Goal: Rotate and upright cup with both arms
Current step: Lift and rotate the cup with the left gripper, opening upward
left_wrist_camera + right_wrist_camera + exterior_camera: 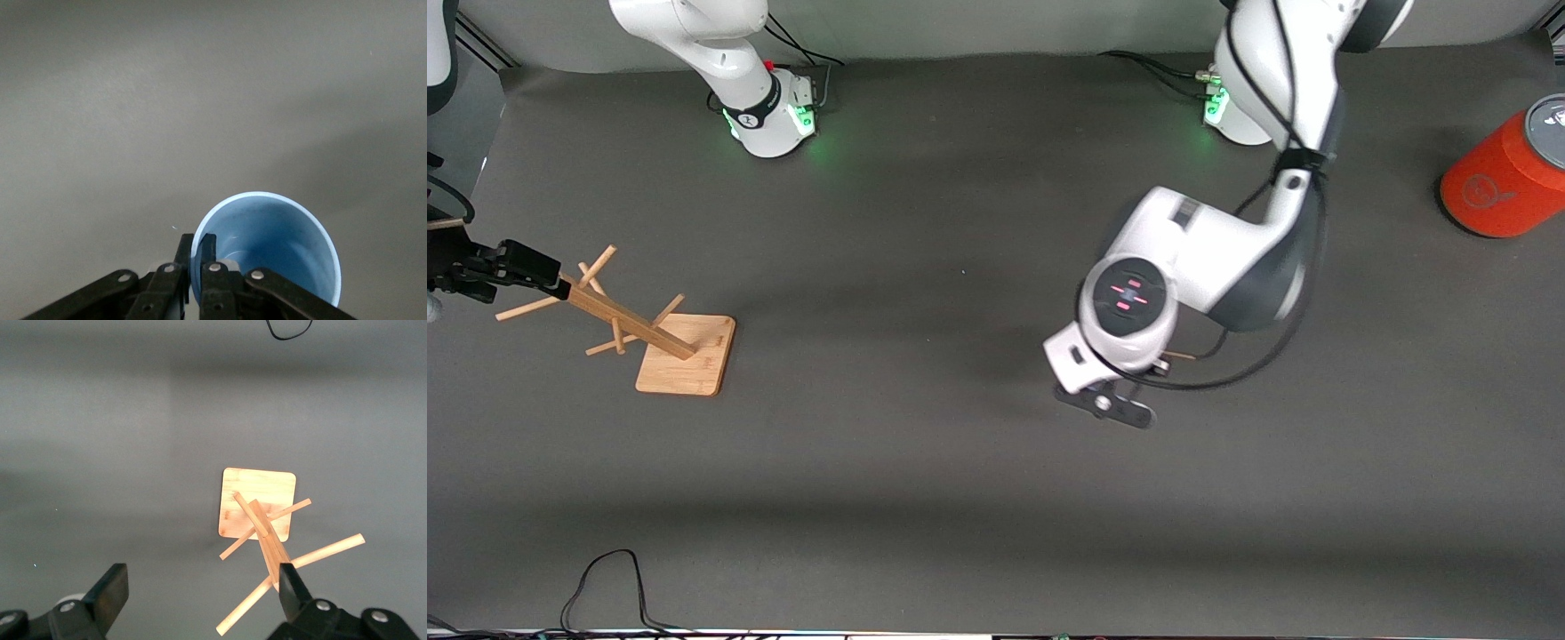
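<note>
Cup (267,250) rim between left pincer (197,257) fingers, narrowly apart.

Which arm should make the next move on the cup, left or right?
Left. The left gripper is already shut on the cup rim, over mid-table. The right gripper hangs open above the wooden rack at the right arm's end of the table, away from the cup.

text: none legible | labels: none | numbers: none | signs: none
</note>
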`<state>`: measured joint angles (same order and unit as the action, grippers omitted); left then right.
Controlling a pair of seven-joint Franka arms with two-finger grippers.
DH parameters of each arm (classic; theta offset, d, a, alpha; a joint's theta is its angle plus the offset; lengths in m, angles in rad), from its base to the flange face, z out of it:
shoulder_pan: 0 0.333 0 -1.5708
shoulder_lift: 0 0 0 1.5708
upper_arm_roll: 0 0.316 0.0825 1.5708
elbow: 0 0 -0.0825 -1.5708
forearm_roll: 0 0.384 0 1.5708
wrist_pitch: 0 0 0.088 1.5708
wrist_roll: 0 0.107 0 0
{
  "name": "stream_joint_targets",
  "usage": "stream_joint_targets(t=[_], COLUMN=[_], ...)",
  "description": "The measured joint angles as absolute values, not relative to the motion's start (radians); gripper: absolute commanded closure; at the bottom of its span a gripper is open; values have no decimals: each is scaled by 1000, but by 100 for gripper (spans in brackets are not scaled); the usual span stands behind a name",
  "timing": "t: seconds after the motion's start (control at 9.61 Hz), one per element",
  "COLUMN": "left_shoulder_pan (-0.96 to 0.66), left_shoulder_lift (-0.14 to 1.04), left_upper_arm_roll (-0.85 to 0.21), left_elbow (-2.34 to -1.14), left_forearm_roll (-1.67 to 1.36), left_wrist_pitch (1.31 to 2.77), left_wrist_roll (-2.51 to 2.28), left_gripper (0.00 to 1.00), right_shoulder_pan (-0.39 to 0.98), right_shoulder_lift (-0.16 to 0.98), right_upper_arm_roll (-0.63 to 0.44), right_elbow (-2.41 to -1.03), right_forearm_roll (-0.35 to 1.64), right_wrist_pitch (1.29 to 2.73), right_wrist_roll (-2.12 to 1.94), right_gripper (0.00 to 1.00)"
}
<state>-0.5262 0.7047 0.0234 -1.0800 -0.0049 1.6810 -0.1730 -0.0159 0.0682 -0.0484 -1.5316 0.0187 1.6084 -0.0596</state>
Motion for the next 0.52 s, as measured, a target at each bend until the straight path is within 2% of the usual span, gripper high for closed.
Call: stream_joint_targets(t=[0.21,0.52], left_shoulder_pan=[-506,-515], left_shoulder_lift=[671,509], left_upper_arm_roll=[3,-11], left_elbow=[-1146,-1464], left_forearm_roll=[-38,-43], left_wrist_pitch=[1853,2202], left_wrist_roll=[-168,-184], left_gripper=[100,100], right_shoulder_pan=[-16,-16], right_shoulder_lift=[68,68], right_upper_arm_roll=[-48,-48], right_elbow=[-1532,-1532], right_forearm_roll=[19,19], right_wrist_pitch=[1608,1608], right_wrist_roll=[-60,-60], right_gripper=[0,0])
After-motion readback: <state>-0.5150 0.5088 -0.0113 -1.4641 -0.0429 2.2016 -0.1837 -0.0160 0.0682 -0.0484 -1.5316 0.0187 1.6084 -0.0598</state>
